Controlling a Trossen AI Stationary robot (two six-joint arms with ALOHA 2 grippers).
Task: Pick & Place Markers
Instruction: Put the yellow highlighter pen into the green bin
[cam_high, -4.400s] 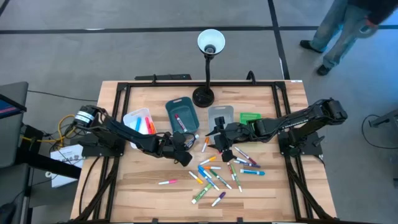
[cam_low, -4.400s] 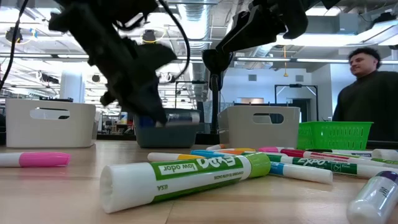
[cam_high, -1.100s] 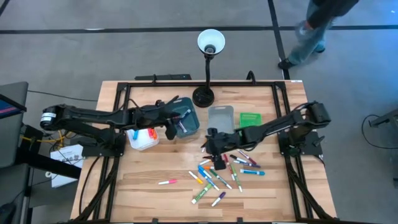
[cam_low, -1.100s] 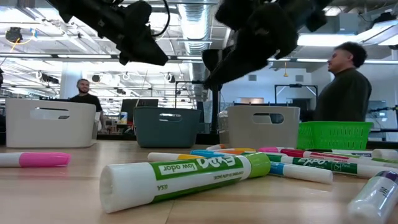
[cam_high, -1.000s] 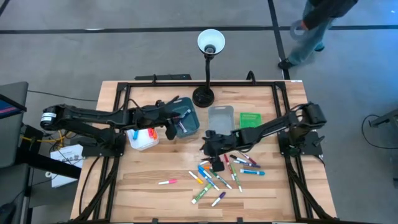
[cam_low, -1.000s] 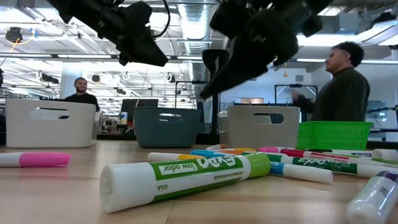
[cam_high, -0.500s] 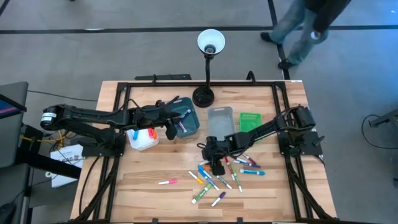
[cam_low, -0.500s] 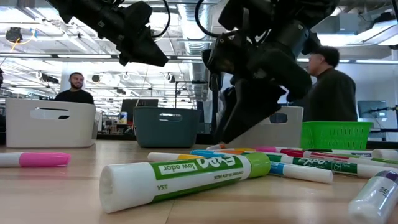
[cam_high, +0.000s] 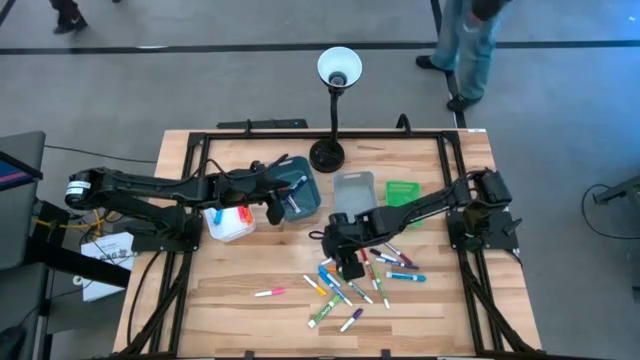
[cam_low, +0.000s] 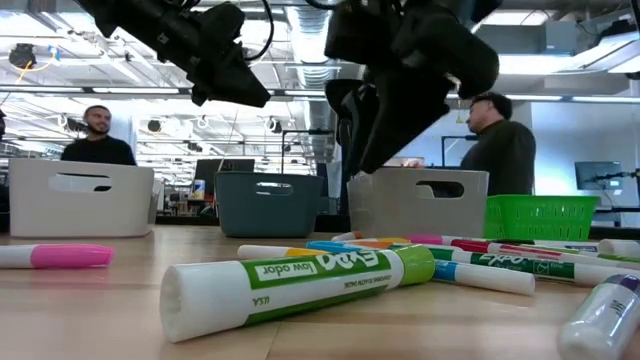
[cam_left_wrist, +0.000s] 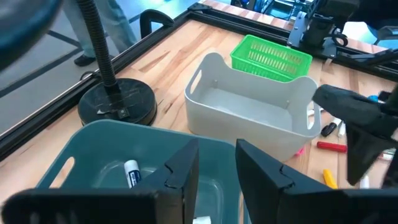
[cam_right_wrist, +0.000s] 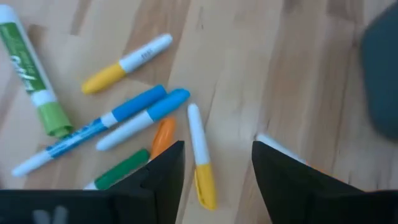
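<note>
Wooden planks carry a loose scatter of markers (cam_high: 362, 278) directly under and just beyond the right gripper (cam_high: 350, 262), whose two dark fingers (cam_right_wrist: 157, 180) stand spread with nothing between them. Between and ahead of those fingers the right wrist view shows seven markers: a yellow-and-white one (cam_right_wrist: 126, 63), two blue ones (cam_right_wrist: 138, 119) side by side, an orange one (cam_right_wrist: 163, 135), a white one with a yellow cap (cam_right_wrist: 201, 155), a green one (cam_right_wrist: 121, 169) and another white one by the right finger; a thick green-capped marker (cam_right_wrist: 30, 70) lies off to one side. One pink marker (cam_high: 269, 293) lies apart from the heap, well away from either gripper. Four bins stand beyond the heap: white (cam_high: 226, 200), teal (cam_high: 294, 188), grey (cam_high: 354, 190) and a green basket (cam_high: 402, 190). The left gripper (cam_left_wrist: 216, 169) hangs over the teal bin, its fingers parted and empty; below it two markers, one with a blue cap (cam_left_wrist: 131, 172), lie inside.
</note>
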